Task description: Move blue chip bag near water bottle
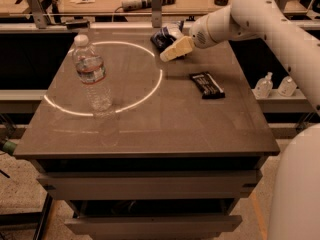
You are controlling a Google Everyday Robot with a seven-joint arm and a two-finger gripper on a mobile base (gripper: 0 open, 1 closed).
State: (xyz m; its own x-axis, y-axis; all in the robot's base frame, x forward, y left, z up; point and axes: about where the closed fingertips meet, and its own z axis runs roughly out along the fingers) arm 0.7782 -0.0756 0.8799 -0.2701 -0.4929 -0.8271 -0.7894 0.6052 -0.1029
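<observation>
The blue chip bag [165, 34] is a crumpled dark blue foil bag with white markings. It lies at the far edge of the table, near the middle. The water bottle [92, 74] stands upright at the table's left, clear with a white cap and a pale label band. My gripper [172, 51] reaches in from the right, just in front of the bag and to its right, low over the table top. The arm hides the bag's right side.
A flat black packet with white stripes [206, 84] lies at the right of the grey table [150, 129]. A bright ring of light curves across the table top. Two small pump bottles [274, 85] stand on a ledge off the right. A cluttered bench runs behind.
</observation>
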